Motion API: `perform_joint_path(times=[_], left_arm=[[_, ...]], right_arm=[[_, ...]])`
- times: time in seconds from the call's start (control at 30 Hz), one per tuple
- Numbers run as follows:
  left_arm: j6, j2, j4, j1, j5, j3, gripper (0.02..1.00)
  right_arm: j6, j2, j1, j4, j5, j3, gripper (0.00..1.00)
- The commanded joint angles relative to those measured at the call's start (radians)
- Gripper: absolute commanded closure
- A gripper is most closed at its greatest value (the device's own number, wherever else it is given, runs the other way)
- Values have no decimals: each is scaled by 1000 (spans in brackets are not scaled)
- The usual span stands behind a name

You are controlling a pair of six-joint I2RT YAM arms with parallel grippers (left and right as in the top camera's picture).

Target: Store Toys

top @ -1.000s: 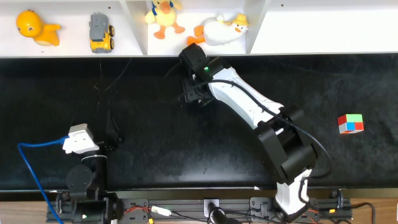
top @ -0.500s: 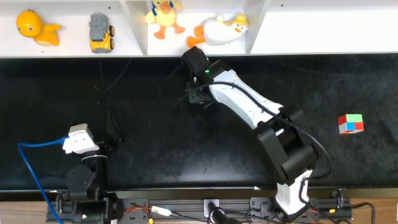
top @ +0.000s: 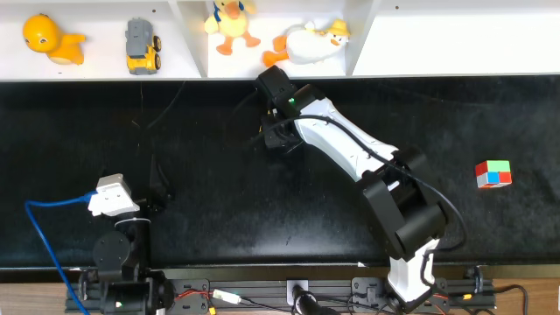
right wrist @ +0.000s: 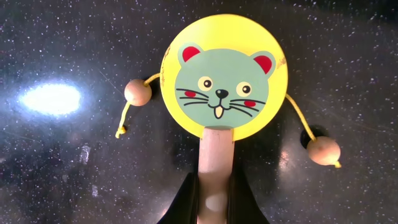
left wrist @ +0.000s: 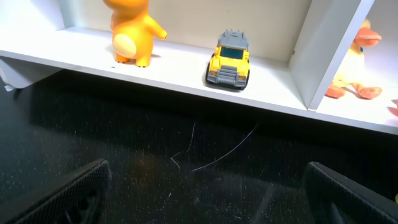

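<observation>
- The right gripper [right wrist: 214, 202] is clenched on the rattle drum [right wrist: 225, 84] by its stiff wooden handle [right wrist: 216, 155], likely the best hold.
- The drum seems light; its beads [right wrist: 137, 91] hang loose.
- The left gripper [left wrist: 205, 193] gapes wide.

You have a yellow drum [right wrist: 224, 81] with a teal mouse face, red ears and cheeks. Your table [right wrist: 62, 37] is black, speckled white.

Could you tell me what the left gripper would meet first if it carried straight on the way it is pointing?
Most likely the front edge of the white shelf, about where the yellow toy truck stands. The black tabletop between the left gripper and the shelf looks bare, though height is hard to judge.
</observation>
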Motion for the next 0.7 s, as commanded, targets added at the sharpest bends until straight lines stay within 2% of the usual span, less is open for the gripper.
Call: perform_joint_path(times=[0.03,0.33,0.53,0.7], left_arm=[[19,-12,6,-3,10,-9,23],[19,-12,6,-3,10,-9,20],[19,-12,6,-3,10,-9,20],[19,-12,6,-3,10,-9,20]], right_arm=[[4,14,5,-35,-70,-7,954],[4,-98,27,-282,-79,100,954],[5,-242,33,-414,-18,92,958],[53,-386,10,-435,23,34,954]])
